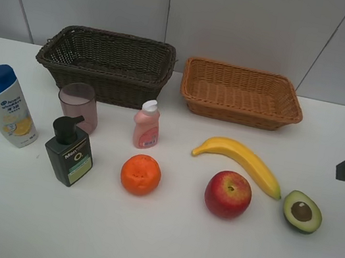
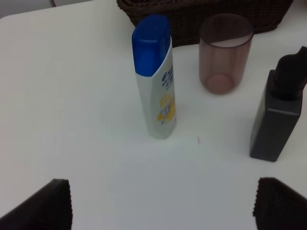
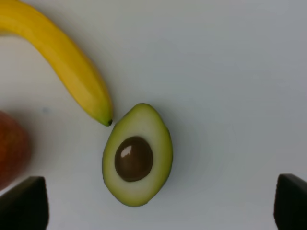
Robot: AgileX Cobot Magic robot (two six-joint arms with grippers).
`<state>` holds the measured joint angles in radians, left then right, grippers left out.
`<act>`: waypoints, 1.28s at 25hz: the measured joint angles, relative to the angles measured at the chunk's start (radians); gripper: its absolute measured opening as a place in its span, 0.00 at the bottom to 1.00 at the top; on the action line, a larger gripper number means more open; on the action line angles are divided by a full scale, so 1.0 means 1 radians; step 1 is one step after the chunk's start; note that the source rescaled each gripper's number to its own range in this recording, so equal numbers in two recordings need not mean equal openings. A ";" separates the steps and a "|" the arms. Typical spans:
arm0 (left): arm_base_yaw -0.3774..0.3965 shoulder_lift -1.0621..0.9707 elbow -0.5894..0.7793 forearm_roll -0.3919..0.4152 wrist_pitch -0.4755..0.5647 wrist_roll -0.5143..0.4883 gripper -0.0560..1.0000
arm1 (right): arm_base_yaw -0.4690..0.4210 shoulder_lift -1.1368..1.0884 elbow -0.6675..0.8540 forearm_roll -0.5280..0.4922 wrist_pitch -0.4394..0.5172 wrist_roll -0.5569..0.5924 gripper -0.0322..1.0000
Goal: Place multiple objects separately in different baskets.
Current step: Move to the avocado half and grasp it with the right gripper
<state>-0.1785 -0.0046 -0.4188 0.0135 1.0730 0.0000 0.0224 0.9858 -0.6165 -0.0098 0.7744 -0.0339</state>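
R jaws wide (L too), pointing down at avocado half (image 3: 137, 155).

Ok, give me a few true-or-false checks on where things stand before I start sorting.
1. Both baskets hold nothing. True: the dark brown basket and the tan basket are empty.
2. The pink cup lies on its side. False: the pink cup stands upright.
3. The avocado half lies cut side up. True.
4. The orange is in a basket. False: the orange sits on the table.
5. The right jaws are shut on the banana. False: they stand open, and the banana lies free on the table.
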 joint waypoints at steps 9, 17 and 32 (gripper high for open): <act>0.000 0.000 0.000 0.000 0.000 0.000 1.00 | 0.000 0.202 0.000 0.000 -0.077 -0.007 1.00; 0.000 0.000 0.000 0.000 0.000 0.000 1.00 | 0.000 0.332 -0.002 0.024 -0.130 -0.009 1.00; 0.000 0.000 0.000 0.000 0.000 0.000 1.00 | 0.000 0.533 -0.002 0.036 -0.186 -0.011 1.00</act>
<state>-0.1785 -0.0046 -0.4188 0.0135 1.0730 0.0000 0.0224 1.5190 -0.6185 0.0258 0.5882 -0.0450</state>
